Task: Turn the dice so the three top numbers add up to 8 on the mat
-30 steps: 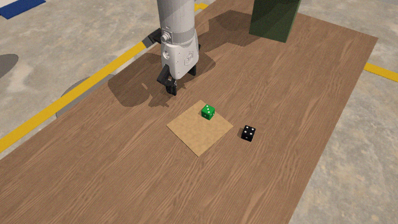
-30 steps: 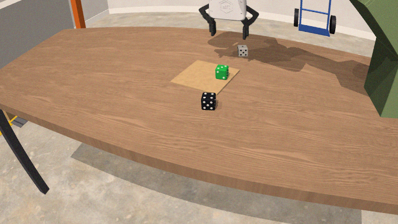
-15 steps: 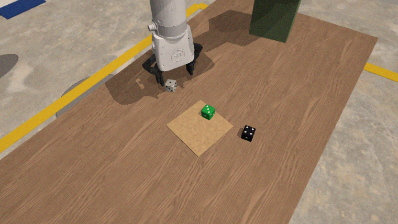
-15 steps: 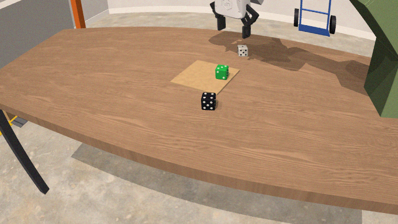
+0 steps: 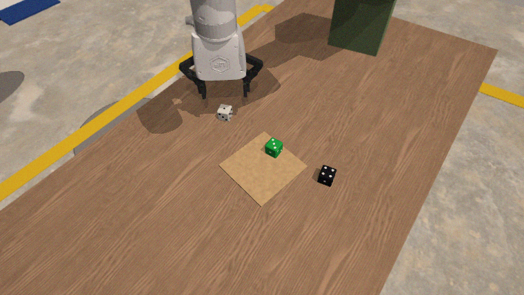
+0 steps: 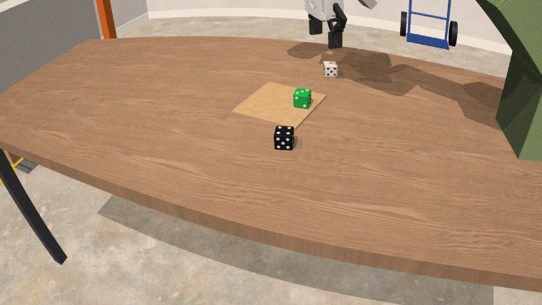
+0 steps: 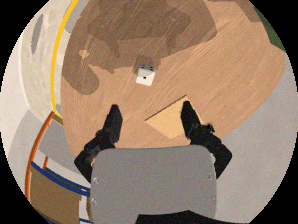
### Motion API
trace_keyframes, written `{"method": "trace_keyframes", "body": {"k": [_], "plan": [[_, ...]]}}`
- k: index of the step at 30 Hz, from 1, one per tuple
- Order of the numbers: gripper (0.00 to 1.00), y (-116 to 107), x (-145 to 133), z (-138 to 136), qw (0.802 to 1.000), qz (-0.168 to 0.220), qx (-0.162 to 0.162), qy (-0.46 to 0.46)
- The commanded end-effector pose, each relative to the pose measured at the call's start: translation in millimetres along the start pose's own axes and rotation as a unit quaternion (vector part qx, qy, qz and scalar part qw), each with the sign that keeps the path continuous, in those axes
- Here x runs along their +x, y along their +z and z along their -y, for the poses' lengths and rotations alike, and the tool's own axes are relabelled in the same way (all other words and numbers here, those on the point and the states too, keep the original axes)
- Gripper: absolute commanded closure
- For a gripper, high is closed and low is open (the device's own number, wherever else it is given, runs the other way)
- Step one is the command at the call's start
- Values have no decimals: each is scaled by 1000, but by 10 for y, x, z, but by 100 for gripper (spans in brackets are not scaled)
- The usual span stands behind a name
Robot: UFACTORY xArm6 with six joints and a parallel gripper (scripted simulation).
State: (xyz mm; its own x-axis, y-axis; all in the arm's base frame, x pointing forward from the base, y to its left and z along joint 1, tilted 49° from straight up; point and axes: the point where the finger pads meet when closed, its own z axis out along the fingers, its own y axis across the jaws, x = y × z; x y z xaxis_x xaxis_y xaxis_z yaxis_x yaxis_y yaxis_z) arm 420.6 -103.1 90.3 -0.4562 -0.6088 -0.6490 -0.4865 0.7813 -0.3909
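Observation:
My gripper [image 5: 225,96] [image 6: 325,40] [image 7: 150,110] is open and empty, above the table and beyond the mat. The white die [image 5: 225,112] [image 6: 330,69] [image 7: 145,76] lies flat on the table off the mat, close to the gripper, with its 1 on top. The green die [image 5: 274,147] [image 6: 302,98] lies flat on the tan mat [image 5: 256,182] [image 6: 257,102] [image 7: 167,125], near one edge, with its 3 on top. The black die [image 5: 327,176] [image 6: 284,137] lies flat on the table just outside a mat corner, its 4 on top. The wrist view shows a bit of the black die, but not the green die.
A dark green block-like object [image 5: 359,31] [image 6: 519,105] stands on the wooden table [image 5: 146,227] [image 6: 189,170], well away from the dice. The far table edge runs behind the white die. The arm's shadow falls around the white die.

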Motion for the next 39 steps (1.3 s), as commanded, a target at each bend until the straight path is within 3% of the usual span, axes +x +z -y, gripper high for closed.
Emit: {"method": "trace_keyframes", "body": {"k": [1,7,16,17,39], "plan": [[0,-16,85,50,997,1,-14,79],[0,-30,168,86,989,1,-15,149],[0,-34,187,94,986,1,-15,165],[53,-34,187,94,986,1,-15,165],[53,-34,187,94,986,1,-15,165]]}}
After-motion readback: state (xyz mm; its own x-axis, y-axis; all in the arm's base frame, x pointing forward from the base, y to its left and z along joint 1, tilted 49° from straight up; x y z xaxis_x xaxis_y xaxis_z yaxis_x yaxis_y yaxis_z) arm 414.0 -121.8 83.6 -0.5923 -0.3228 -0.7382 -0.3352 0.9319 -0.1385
